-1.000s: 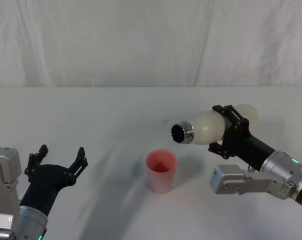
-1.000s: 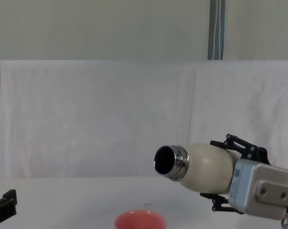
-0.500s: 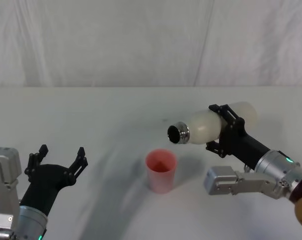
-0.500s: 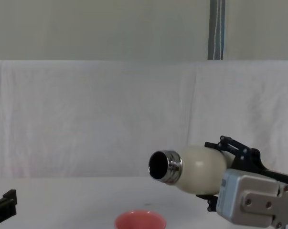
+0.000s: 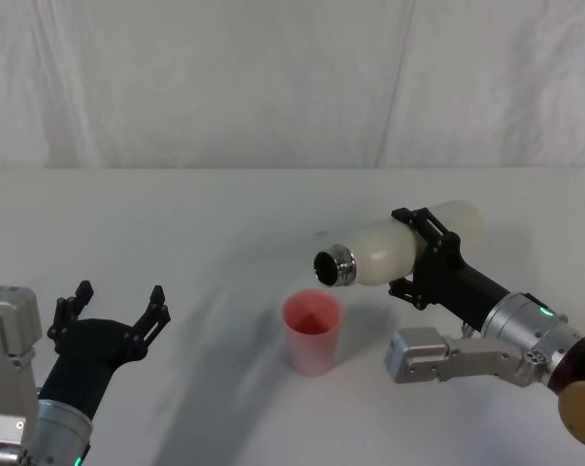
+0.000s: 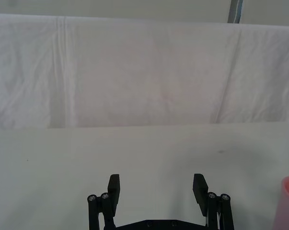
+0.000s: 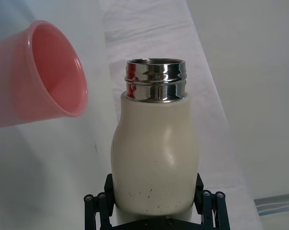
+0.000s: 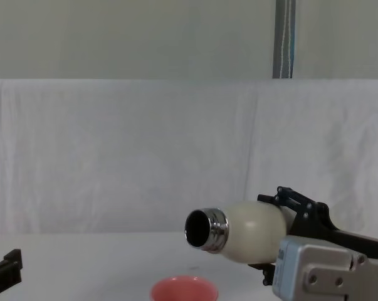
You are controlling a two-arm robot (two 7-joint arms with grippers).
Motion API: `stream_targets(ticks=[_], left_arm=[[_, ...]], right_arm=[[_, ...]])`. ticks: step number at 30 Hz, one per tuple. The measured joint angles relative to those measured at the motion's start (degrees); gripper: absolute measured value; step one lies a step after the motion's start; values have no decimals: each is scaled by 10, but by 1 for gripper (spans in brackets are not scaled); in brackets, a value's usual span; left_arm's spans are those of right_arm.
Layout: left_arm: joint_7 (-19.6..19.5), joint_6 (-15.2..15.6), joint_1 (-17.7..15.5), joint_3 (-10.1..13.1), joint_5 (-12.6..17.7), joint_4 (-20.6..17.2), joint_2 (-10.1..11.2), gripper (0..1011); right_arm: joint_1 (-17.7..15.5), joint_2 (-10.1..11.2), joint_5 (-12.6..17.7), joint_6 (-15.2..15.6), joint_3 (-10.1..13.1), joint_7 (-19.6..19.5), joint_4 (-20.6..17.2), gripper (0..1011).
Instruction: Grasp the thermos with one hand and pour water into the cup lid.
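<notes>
A white table (image 5: pixel 176 214) is seen from the head view, with a white cloth (image 5: pixel 273 78) hung behind it. The thermos (image 5: pixel 399 248) is held up in the air on the right side, tipped over almost flat. Its shiny steel neck (image 5: pixel 333 267) is pointed to the left, just above and beside the cup lid (image 5: pixel 312 332). The thermos is clamped around its body by the right gripper (image 5: pixel 426 254). In the right wrist view, black fingers (image 7: pixel 97 206) are seen pressed on both sides of the thermos (image 7: pixel 154 158), and the pink cup lid (image 7: pixel 39 76) is seen near the neck. In the chest view, the dark open mouth of the thermos (image 8: pixel 239 231) can be looked into, but just the rim of the cup lid (image 8: pixel 183 289) is seen at the bottom. The cup lid is stood upright on the table. The left gripper (image 5: pixel 113 313) is parked low on the left, well apart from the cup lid. Its fingers (image 6: pixel 114 184) are seen spread apart in the left wrist view, with nothing between them.
</notes>
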Motion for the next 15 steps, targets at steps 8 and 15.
stream_targets(ticks=[8,15], left_arm=[[0,0,0,0,0,0,0,1001],[0,0,0,0,0,0,0,1001]], right_arm=[[6,1,-7,-3,-7,-6,6,950],[9,4,-20,-1,-12,-17,9,950]])
